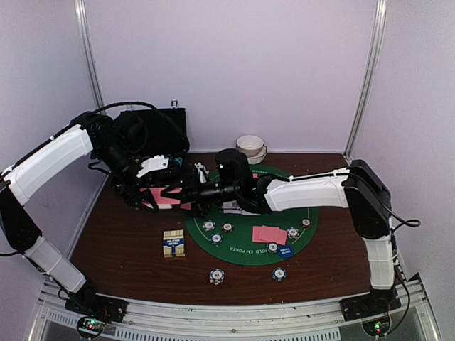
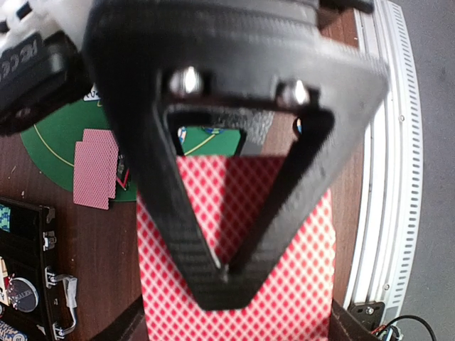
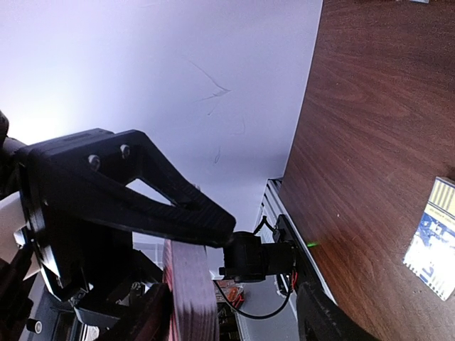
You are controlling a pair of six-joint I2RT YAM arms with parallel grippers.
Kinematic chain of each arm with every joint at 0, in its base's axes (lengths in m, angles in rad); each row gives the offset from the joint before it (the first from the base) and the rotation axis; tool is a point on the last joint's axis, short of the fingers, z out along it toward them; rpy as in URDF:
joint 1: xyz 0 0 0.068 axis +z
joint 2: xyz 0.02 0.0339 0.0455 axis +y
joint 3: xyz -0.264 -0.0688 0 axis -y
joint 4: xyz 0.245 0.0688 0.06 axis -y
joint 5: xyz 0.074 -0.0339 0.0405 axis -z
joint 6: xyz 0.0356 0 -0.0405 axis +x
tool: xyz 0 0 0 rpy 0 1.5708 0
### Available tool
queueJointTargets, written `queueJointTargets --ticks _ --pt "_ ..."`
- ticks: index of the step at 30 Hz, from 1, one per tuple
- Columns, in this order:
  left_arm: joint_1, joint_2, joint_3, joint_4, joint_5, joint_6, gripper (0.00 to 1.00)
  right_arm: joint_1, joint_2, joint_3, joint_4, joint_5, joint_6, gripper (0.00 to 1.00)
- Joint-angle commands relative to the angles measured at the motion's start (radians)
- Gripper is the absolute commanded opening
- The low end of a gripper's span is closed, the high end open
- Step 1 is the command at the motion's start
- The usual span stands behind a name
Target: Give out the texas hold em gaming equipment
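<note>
1. While the left gripper (image 2: 238, 330) clamps the pink-backed deck (image 2: 298, 284) by its edges, held left of the round green mat (image 1: 313, 229), dealing is the step in hand.
2. The right gripper (image 3: 234, 316) seems open astride the deck (one finger beside it, the other apart).
3. Next it must pinch off one thin, slick, diamond-printed card.
</note>
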Motion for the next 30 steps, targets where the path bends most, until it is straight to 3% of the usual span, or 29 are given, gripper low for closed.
queueJointTargets --ticks 1,19,30 --pt "0.004 -0.011 0.029 0.017 0.03 0.005 0.15 -0.022 -0.053 -0.064 -0.042 -0.006 -0.026 0.58" --pt "0.004 -0.013 0.019 0.018 0.021 0.008 0.15 -0.05 -0.178 -0.174 0.067 -0.016 0.057 0.01" --pt "0.004 -0.018 0.003 0.019 0.003 0.01 0.15 -0.134 -0.258 -0.291 0.1 -0.041 0.083 0.0"
